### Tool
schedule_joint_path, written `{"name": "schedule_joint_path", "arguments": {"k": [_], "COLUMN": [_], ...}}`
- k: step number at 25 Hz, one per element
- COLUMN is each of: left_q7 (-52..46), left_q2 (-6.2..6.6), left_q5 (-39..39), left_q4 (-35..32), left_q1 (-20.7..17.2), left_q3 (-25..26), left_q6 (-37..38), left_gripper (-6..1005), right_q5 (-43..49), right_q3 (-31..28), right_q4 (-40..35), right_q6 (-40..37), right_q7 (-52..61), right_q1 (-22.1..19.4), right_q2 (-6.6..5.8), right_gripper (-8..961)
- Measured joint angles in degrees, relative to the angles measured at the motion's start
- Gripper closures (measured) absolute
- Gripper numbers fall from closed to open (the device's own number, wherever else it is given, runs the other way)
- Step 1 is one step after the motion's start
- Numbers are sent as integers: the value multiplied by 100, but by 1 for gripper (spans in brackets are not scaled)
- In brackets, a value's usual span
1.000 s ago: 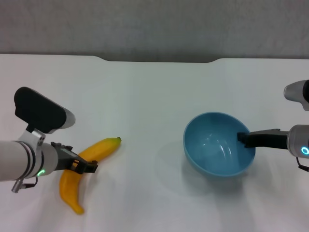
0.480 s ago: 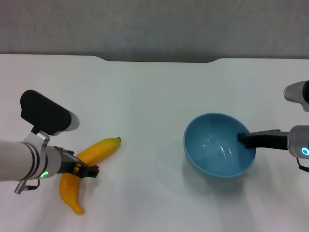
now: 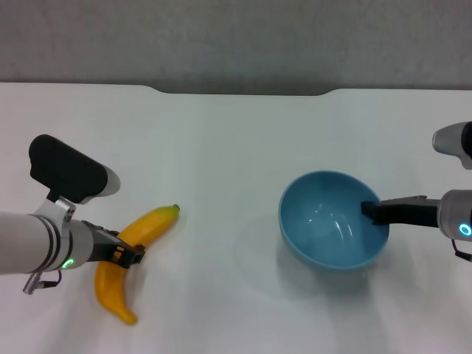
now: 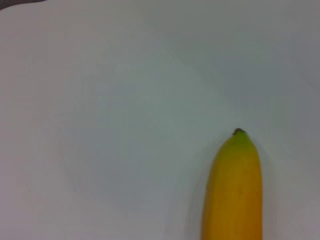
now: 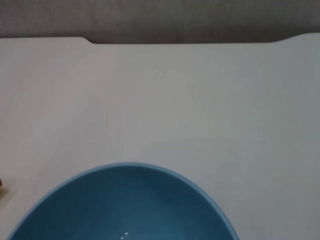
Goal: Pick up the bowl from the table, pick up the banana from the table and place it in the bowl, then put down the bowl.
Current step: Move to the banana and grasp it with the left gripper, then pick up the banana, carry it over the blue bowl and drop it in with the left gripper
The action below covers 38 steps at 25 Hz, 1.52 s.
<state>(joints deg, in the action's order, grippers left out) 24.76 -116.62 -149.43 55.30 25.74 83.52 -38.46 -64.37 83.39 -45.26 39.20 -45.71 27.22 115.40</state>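
banana (image 3: pixel 131 254) lies on the white table (image 3: pixel 221 147) at about 8 o'clock in the head view, long axis running from 7 toward 1 o'clock, dark stem tip at the 1 o'clock end, blunt end curving toward 6. left gripper (image 3: pixel 131 255) is closing around the banana's middle. bowl (image 3: pixel 332 230) sits at 4 o'clock, well apart from the banana, mouth tilted slightly toward the camera. right gripper (image 3: pixel 371 212) pinches the bowl's rim on its 3 o'clock side.
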Motion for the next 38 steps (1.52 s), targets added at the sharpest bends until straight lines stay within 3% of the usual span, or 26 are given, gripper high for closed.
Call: {"name": "schedule_joint_path", "arguments": {"k": [1,8,23,27,33,38], "left_q7": [-1,-61,-330,-307,-259,-245], "left_q2": [0,-1,28,21,-2,-5], "left_q5": [0,36,442,726,1144,1306], "left_q4": [0,184,2085,2443,2646,2670], "left_q1": [0,2,-132,-101,-89,-114], "left_q3": [2,21,403,363,172,-187], "left_q6": [3,17,-383,-460,-260,145], "left_gripper": [426,474,497,496,494,492], "right_q5": [-2,-12,56,30,-34,-158], "right_q3": [3,-3,152,206,358,456], "right_q4": [-21,-143,-72,199,928,955], "right_q6": [0,6,243,253,275,264], "right_q7": [0,0,25,149,293,338], "right_q1": [-4,-49,199,471,1218,1381], "right_q2": [0,-1,-2,0,34,35], "right_gripper": [881,877,868,866,863,860]}}
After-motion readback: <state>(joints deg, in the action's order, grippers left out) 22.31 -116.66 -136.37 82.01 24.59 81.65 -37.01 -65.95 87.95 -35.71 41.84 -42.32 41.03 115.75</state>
